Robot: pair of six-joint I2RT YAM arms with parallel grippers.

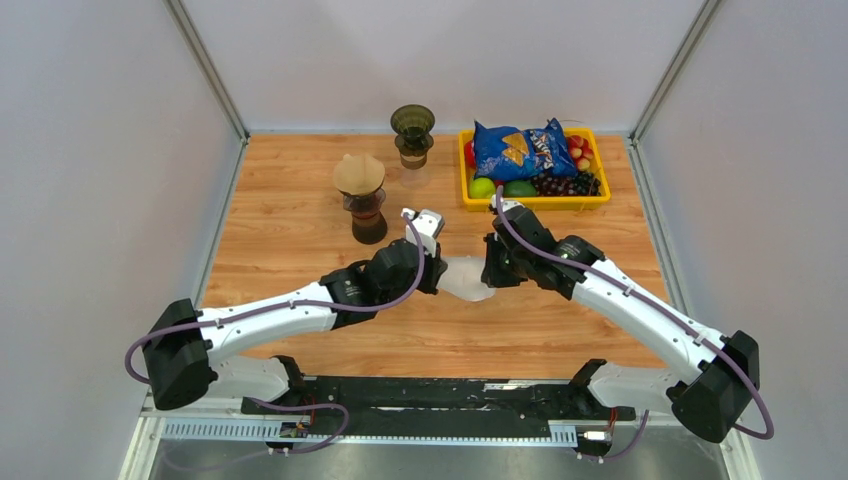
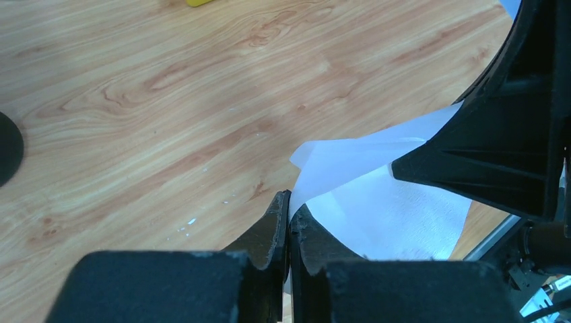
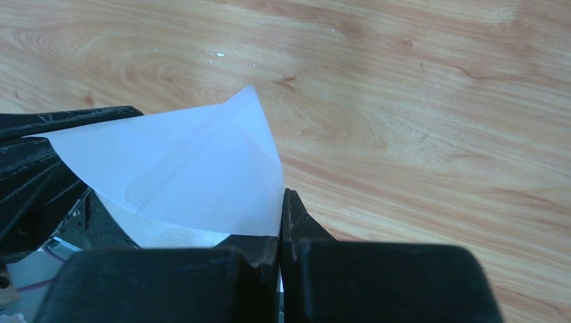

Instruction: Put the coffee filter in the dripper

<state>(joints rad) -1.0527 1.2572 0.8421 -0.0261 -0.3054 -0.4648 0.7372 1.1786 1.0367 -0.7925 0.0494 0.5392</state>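
The white paper coffee filter point(image 1: 468, 281) is held over the wooden desk point(image 1: 300, 235) at frame centre. It is pinched at opposite edges by the left pincer point(image 2: 289, 210) and right pincer point(image 3: 282, 217), both closed on it. Tearing is risked if the pincers are drawn apart. The empty dark glass dripper point(image 1: 412, 130) stands upper centre, flanked by a brown-filtered dripper point(image 1: 361, 188) and a yellow plastic tray point(image 1: 536, 203).

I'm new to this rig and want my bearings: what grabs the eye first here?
At the centre, the left gripper and right gripper meet, both pinched shut on one white filter held between them. Behind on the right, a yellow tray with a blue chip bag and fruit stands out. A dripper topped with brown paper stands back left.
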